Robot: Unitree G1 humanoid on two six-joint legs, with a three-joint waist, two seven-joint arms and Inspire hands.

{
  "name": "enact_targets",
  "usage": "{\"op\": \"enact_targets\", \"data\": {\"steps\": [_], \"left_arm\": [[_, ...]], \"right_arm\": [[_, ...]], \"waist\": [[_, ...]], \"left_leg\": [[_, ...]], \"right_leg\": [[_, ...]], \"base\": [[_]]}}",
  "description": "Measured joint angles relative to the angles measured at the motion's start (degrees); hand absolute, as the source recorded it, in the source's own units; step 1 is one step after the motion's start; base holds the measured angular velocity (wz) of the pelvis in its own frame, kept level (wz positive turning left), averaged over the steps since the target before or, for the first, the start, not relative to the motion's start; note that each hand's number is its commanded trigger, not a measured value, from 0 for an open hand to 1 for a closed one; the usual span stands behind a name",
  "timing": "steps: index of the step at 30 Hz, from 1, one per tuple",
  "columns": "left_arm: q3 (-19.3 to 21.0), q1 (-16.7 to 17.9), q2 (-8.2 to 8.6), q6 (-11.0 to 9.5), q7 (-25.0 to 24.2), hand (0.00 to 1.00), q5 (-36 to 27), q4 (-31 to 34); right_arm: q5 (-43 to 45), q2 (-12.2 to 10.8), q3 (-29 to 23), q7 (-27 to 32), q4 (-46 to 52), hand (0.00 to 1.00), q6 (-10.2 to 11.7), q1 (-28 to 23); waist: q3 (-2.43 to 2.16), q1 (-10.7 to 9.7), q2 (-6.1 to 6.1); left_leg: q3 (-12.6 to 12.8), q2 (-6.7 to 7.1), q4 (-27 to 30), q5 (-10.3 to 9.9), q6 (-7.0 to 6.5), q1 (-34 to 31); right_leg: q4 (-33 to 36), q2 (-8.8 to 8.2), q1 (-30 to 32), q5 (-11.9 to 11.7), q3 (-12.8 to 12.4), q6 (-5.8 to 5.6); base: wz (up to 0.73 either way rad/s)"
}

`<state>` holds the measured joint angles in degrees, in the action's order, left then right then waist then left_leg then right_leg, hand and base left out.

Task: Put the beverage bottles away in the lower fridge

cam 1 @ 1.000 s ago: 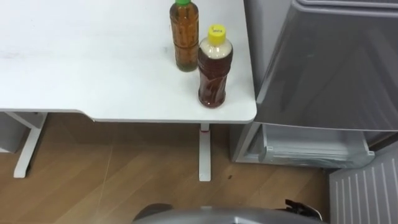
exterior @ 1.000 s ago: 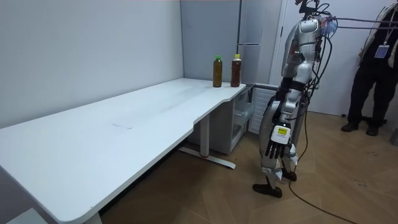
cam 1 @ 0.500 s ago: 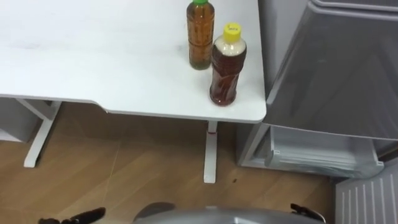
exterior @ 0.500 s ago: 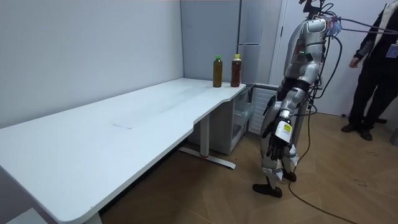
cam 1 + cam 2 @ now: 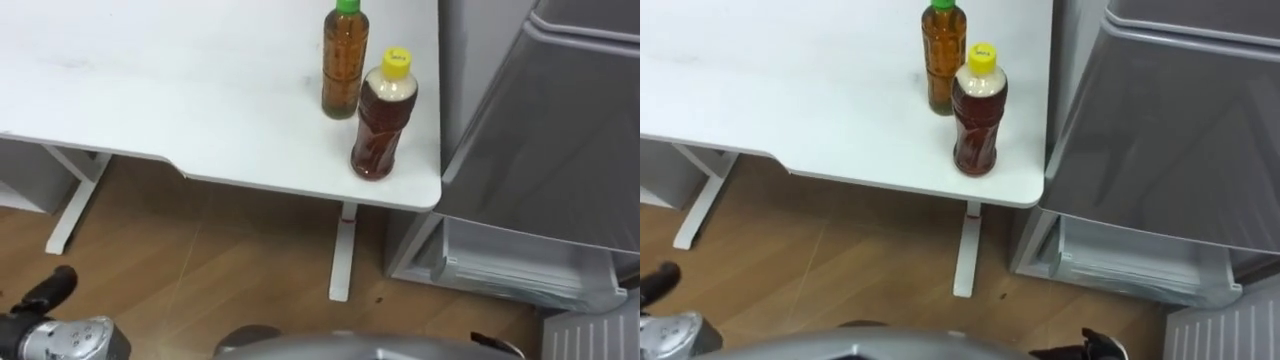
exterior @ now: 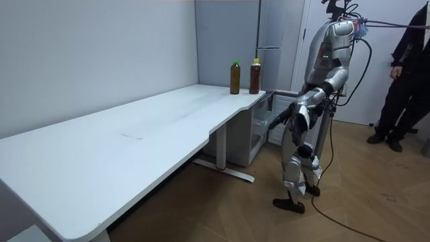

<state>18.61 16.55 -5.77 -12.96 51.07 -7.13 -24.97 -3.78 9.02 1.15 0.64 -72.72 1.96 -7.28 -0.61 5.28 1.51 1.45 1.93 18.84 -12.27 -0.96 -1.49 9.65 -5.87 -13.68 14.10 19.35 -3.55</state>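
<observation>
Since the earlier frame, my left hand (image 5: 47, 295) has risen from my side into the lower left of the eye view. It is open. Whether my right hand (image 5: 1095, 346), low at the lower right, is open or closed cannot be determined.

Both drinks stand upright, long axis vertical, near the right corner of the table (image 5: 150, 90). The yellow-capped bottle (image 5: 383, 120) is nearest the edge, with the green-capped bottle (image 5: 345, 60) just behind it. They lie ahead and rightward of the left hand, well apart from it. The lower fridge compartment (image 5: 500, 265) stands open beside the table.
</observation>
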Motion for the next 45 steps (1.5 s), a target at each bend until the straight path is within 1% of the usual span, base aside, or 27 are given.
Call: {"op": "enact_targets", "data": {"steps": [2,3,4,5,6,7,8,10,12,13,14,16,17,18,19,20,21,23,25,26,27,28,32,36,38,42,45], "left_arm": [[-1.49,-0.31,-0.17,-1.63,-0.16,0.0,2.41,5.26],[-1.74,-0.41,-0.21,-1.8,-0.32,0.0,3.09,6.51],[-2.21,-0.37,-0.16,-1.81,-0.73,0.0,4.1,10.38],[-2.77,-0.37,-0.18,-1.85,-0.99,0.0,5.28,14.82],[-3.05,-0.38,-0.2,-2.1,-1.3,0.0,5.8,16.94],[-3.37,-0.45,-0.18,-2.25,-2.27,0.0,7.18,20.88],[-3.92,-0.45,-0.21,-2.49,-3.27,0.0,8.04,24.77],[-4.79,-0.48,-0.31,-2.73,-5.45,0.0,7.99,28.97],[-6.99,-0.49,-0.31,-2.73,-8.77,0.0,7.77,34.37],[-7.57,-0.5,-0.33,-2.73,-9.66,0.0,7.77,35.55],[-8.42,-0.52,-0.38,-2.76,-11.82,0.0,7.75,37.07],[-9.86,-0.71,-0.48,-2.8,-14.81,0.0,7.46,37.75],[-11.09,-0.91,-0.48,-2.77,-16.94,0.0,6.17,38.21],[-11.78,-0.9,-0.47,-2.77,-17.87,0.0,5.46,38.64],[-12.88,-0.91,-0.49,-2.77,-19.87,0.0,4.18,39.33],[-13.83,-0.96,-0.51,-2.77,-22.17,0.0,2.51,39.7],[-14.34,-1.04,-0.55,-2.77,-23.28,0.0,1.82,39.69],[-15.8,-1.13,-0.49,-2.68,-27.87,0.0,-0.35,39.7],[-16.68,-1.43,-0.45,-2.48,-30.68,0.0,-2.01,39.78],[-17.06,-1.63,-0.45,-2.42,-32.59,0.0,-2.32,39.79],[-17.57,-1.88,-0.53,-2.36,-34.25,0.0,-2.34,39.8],[-17.78,-2.0,-0.55,-2.36,-35.07,0.0,-2.34,39.81],[-19.55,-2.68,-0.69,-1.89,-41.18,0.0,-2.31,39.81],[-20.72,-2.68,-1.07,-0.38,-45.37,0.0,-2.29,39.8],[-21.14,-2.67,-2.02,0.26,-47.61,0.0,-2.39,39.79],[-21.12,-2.68,-2.81,0.53,-51.3,0.0,-4.07,39.8],[-21.09,-2.67,-2.85,0.6,-53.11,0.0,-5.22,39.8]], "right_arm": [[0.05,0.04,-0.01,-0.16,0.24,0.0,0.16,0.02],[0.08,0.04,-0.01,-0.26,0.25,0.0,0.32,0.0],[0.09,0.04,-0.01,-0.58,0.24,0.0,0.72,-0.12],[0.13,0.07,-0.02,-0.73,0.13,0.0,1.01,-0.11],[0.11,0.11,-0.02,-0.75,0.06,0.0,1.13,-0.11],[0.11,0.2,-0.02,-0.8,-0.3,0.0,1.24,0.06],[0.08,0.23,-0.02,-0.84,-0.54,0.0,1.33,0.19],[0.01,0.24,-0.04,-1.06,-1.02,0.0,1.9,0.52],[0.02,0.44,-0.01,-2.01,-1.14,0.0,2.27,0.58],[0.01,0.54,0.02,-2.31,-1.14,0.0,2.27,0.62],[-0.02,0.67,0.21,-2.92,-1.12,0.0,2.26,0.7],[-0.15,0.67,0.38,-3.32,-1.08,0.0,2.31,0.86],[-0.14,0.66,0.9,-3.3,-1.08,0.0,2.31,1.16],[-0.15,0.65,1.24,-3.32,-1.08,0.0,2.31,1.39],[-0.15,0.55,1.92,-3.33,-1.11,0.0,2.37,1.87],[-0.14,0.34,2.17,-3.33,-1.19,0.0,2.58,2.22],[-0.14,0.22,2.22,-3.35,-1.21,0.0,2.78,2.28],[-0.09,-0.17,2.25,-3.4,-1.38,0.0,3.62,2.28],[-0.09,-0.19,2.12,-3.57,-1.69,0.0,3.69,2.39],[-0.07,-0.11,2.13,-4.05,-2.17,0.0,3.76,2.66],[0.11,-0.02,2.13,-4.46,-3.0,0.0,3.73,3.21],[0.22,0.03,2.13,-4.58,-3.27,0.0,3.73,3.47],[1.27,0.21,2.2,-4.9,-3.51,0.0,3.7,4.15],[1.87,0.32,2.21,-5.07,-3.55,0.0,3.6,4.14],[2.11,0.37,2.24,-5.08,-3.56,0.0,3.57,4.11],[2.08,0.43,2.28,-5.09,-3.59,0.0,3.57,4.11],[2.08,0.49,2.27,-5.09,-3.61,0.0,3.57,4.12]], "waist": [[0.24,-0.04,0.14],[0.22,-0.05,0.09],[0.18,-0.08,0.01],[0.3,-0.09,0.21],[0.36,-0.08,0.32],[0.35,-0.13,0.19],[0.58,-0.13,0.15],[0.66,-0.47,0.05],[0.68,-0.6,0.07],[0.7,-0.59,0.11],[0.71,-0.52,0.19],[0.79,-0.74,0.43],[0.71,-1.38,0.41],[0.87,-1.58,0.56],[1.01,-1.92,0.73],[1.04,-2.11,0.96],[1.05,-2.14,1.05],[1.09,-2.23,1.3],[1.16,-2.45,1.19],[1.14,-2.51,1.16],[1.13,-3.02,1.09],[1.1,-3.15,1.06],[0.96,-3.53,0.71],[0.96,-3.64,0.76],[0.96,-3.6,0.76],[0.98,-3.64,0.61],[1.02,-3.62,0.48]], "left_leg": [[-0.06,0.0,0.0,0.06,0.04,-0.2],[-0.09,0.0,0.0,0.07,0.04,-0.2],[-0.15,-0.01,0.03,0.08,0.06,-0.27],[-0.21,-0.03,0.1,0.09,0.07,-0.46],[-0.21,-0.03,0.14,0.09,0.07,-0.63],[-0.15,-0.03,0.43,0.08,0.07,-1.04],[-0.1,-0.01,0.41,0.08,0.06,-1.07],[-0.18,0.07,0.43,0.08,0.05,-1.16],[-0.24,0.07,0.41,0.08,0.06,-1.38],[-0.24,0.06,0.41,0.09,0.06,-1.42],[-0.24,0.06,0.37,0.09,0.06,-1.46],[-0.23,0.05,0.54,0.09,0.05,-1.68],[-0.27,0.05,0.71,0.1,0.04,-1.81],[-0.29,0.06,0.81,0.11,0.01,-1.86],[-0.28,0.04,0.85,0.13,0.01,-1.87],[-0.26,0.02,0.85,0.13,0.01,-1.86],[-0.21,-0.01,0.83,0.13,0.01,-1.86],[-0.09,-0.06,0.8,0.12,0.0,-1.85],[-0.14,-0.07,0.89,0.12,-0.01,-1.95],[-0.15,-0.09,0.88,0.12,-0.01,-1.95],[-0.25,-0.09,0.88,0.13,0.0,-1.94],[-0.28,-0.09,0.88,0.15,0.0,-1.93],[-0.22,-0.16,0.79,0.18,0.01,-1.78],[0.05,-0.16,0.73,0.2,0.02,-1.68],[0.15,-0.15,0.92,0.2,0.02,-1.58],[0.25,-0.15,0.73,0.19,0.02,-1.27],[0.26,-0.17,0.82,0.19,0.02,-1.31]], "right_leg": [[-0.08,0.03,0.07,0.0,0.12,0.0],[-0.09,0.05,0.06,0.0,0.12,0.0],[-0.1,0.09,0.07,0.0,0.13,0.0],[-0.11,0.12,0.2,0.0,0.23,0.0],[-0.11,0.12,0.3,0.0,0.38,0.0],[-0.11,0.12,0.52,0.0,0.65,0.0],[-0.12,0.11,0.55,0.0,0.7,0.0],[-0.13,0.1,0.55,0.0,0.98,0.0],[-0.14,0.1,0.78,0.0,1.04,0.0],[-0.15,0.1,0.81,0.0,1.06,0.0],[-0.15,0.1,0.81,0.0,1.16,0.0],[-0.15,0.1,0.77,0.0,1.37,0.0],[-0.19,0.12,0.77,0.0,1.43,0.0],[-0.22,0.13,0.76,0.0,1.49,0.0],[-0.24,0.15,0.77,0.0,1.5,0.0],[-0.22,0.16,0.77,0.0,1.49,0.0],[-0.22,0.17,0.77,0.0,1.47,0.0],[-0.21,0.18,0.84,-0.01,1.14,0.0],[-0.21,0.18,0.93,-0.04,1.13,0.01],[-0.21,0.18,0.98,-0.04,1.13,0.01],[-0.17,0.19,1.0,-0.04,1.08,0.02],[-0.13,0.19,1.01,-0.04,1.07,0.01],[-0.11,0.2,1.08,-0.04,0.64,0.02],[-0.1,0.21,1.08,-0.04,0.31,0.02],[-0.1,0.21,1.09,-0.04,-0.3,0.02],[-0.08,0.21,0.92,-0.04,-0.76,0.02],[-0.07,0.2,0.84,-0.04,-0.49,0.02]], "base": [[0.0],[0.0],[0.0],[0.03],[0.04],[0.0],[0.0],[0.04],[0.02],[0.0],[0.0],[0.03],[0.07],[0.05],[0.0],[0.0],[0.0],[-0.04],[0.0],[0.0],[0.0],[0.0],[-0.03],[0.0],[0.0],[-0.01],[0.0]]}}
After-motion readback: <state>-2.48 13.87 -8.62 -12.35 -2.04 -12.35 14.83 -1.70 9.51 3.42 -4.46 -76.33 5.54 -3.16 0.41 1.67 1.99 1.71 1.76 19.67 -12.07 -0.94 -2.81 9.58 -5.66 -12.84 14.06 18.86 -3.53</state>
